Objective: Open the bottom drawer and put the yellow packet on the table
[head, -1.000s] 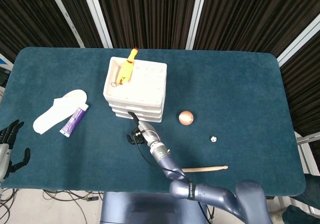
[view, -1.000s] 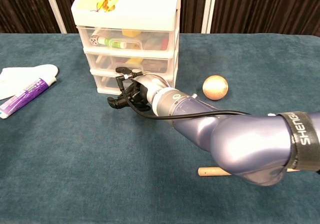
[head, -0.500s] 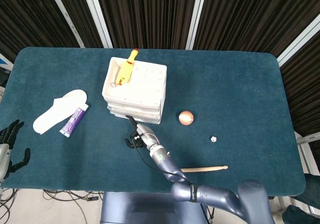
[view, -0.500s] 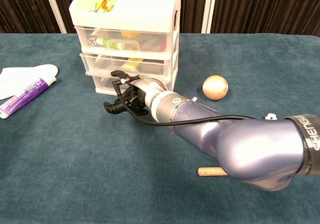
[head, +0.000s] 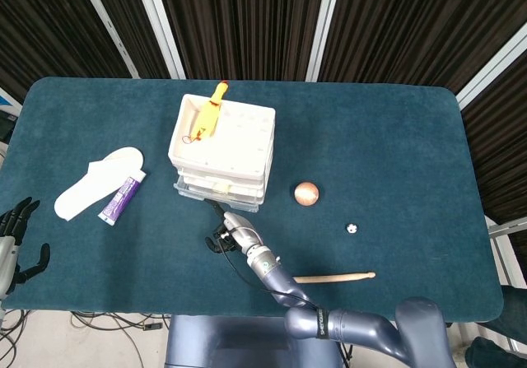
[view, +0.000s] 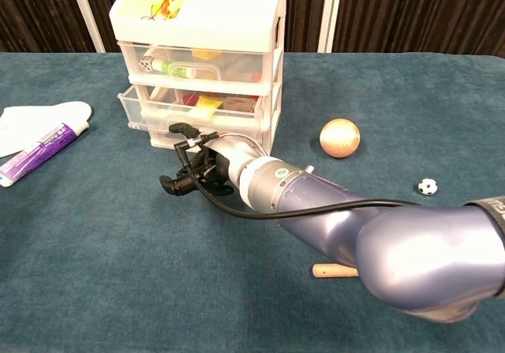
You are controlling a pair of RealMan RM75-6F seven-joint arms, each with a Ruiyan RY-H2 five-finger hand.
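A white three-drawer unit (head: 224, 142) stands left of the table's middle. Its middle drawer (view: 158, 110) sticks out toward me; a yellow packet (view: 207, 103) shows through the clear front. The bottom drawer (view: 158, 138) sits flush and is mostly hidden behind my right hand (view: 196, 173). That hand is just in front of the unit, fingers curled, with one fingertip (view: 180, 125) hooked under the pulled-out drawer's front edge. In the head view the right hand (head: 226, 232) lies below the drawer's lip (head: 216, 193). My left hand (head: 15, 238) rests at the table's left edge, fingers apart, holding nothing.
A yellow rubber chicken (head: 209, 114) lies on top of the unit. A white insole (head: 92, 182) and a purple tube (head: 123, 197) lie to the left. An orange ball (head: 306, 193), a small soccer ball (head: 352, 228) and a wooden stick (head: 336, 277) lie to the right.
My right hand has drawn back toward me, and the middle drawer has slid out with it. The unit shifted slightly. The left hand has not moved.
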